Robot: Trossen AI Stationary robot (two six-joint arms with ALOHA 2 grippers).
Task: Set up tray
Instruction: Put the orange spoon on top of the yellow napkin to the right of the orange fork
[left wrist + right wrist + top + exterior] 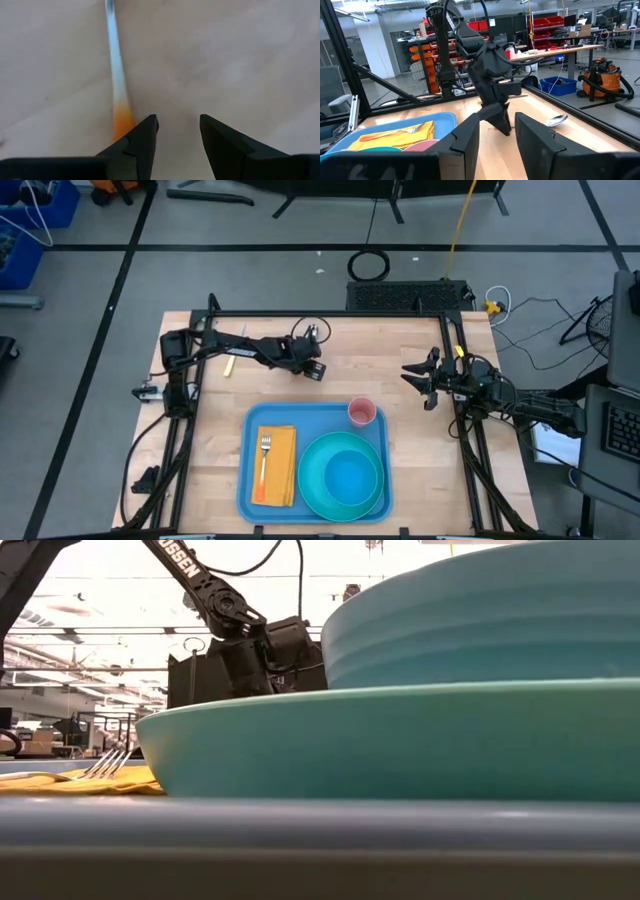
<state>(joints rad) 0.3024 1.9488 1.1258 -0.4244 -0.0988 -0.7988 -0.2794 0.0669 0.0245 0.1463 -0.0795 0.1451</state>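
Overhead layout. The large flat light-blue rectangular plastic tray (pixel 315 470) lies at the 6 o'clock edge of the pale wooden table (pixel 400 370). It already carries a folded yellow cloth napkin (pixel 276 467) with a metal fork (pixel 265 455) laid on it, a round teal plate with a teal bowl nested in it (pixel 342 475), and a small pink cup (pixel 362 412) at the tray's 1 o'clock corner.

Left gripper (pixel 312 369): low over the bare table at about 11 o'clock from the tray. Its fingers stand partly open and hold nothing. In the left wrist view, a slim utensil with an orange handle and pale shaft (pixel 117 85) lies on the wood just beside one finger (pixel 137 145), not between the two. This utensil is a metal spoon (pixel 555 120), seen in the right wrist view.

Right gripper (pixel 424 378): waits at about 2 o'clock from the tray, fingers parted and empty.

Step in hand, as judged: fetching a remaining utensil for the tray. The next move calls for shifting the left gripper sideways until the handle sits between the fingers, then closing, lifting and carrying it toward 5 o'clock to the tray.
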